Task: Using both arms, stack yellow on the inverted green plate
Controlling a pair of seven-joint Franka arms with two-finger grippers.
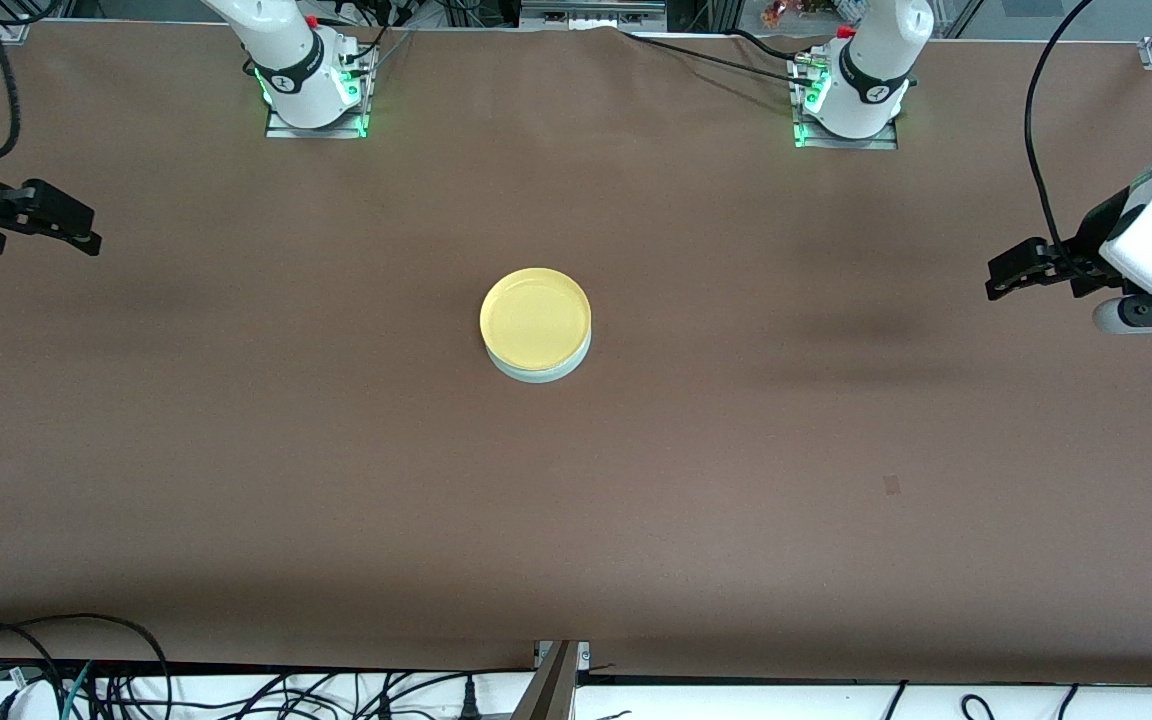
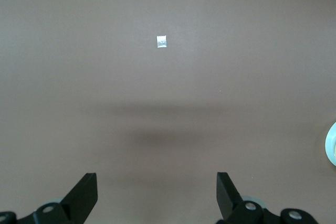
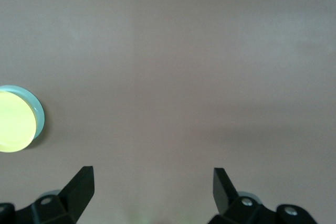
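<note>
Yellow plate (image 1: 535,317) sits on green plate (image 1: 542,371), between both grippers. Left gripper (image 1: 998,277) and right gripper (image 1: 86,236) hang wide, empty, over the desk (image 1: 336,480) ends. Stack looks done; arms should stay clear.

Two plates sit at mid-frame — one yellow plate (image 1: 535,315) stacked on one green plate (image 1: 540,372) — with two white arms entering from the top, one left gripper (image 1: 998,280) at the right edge, one right gripper (image 1: 86,238) at the left edge — all on one brown table (image 1: 576,520).
</note>
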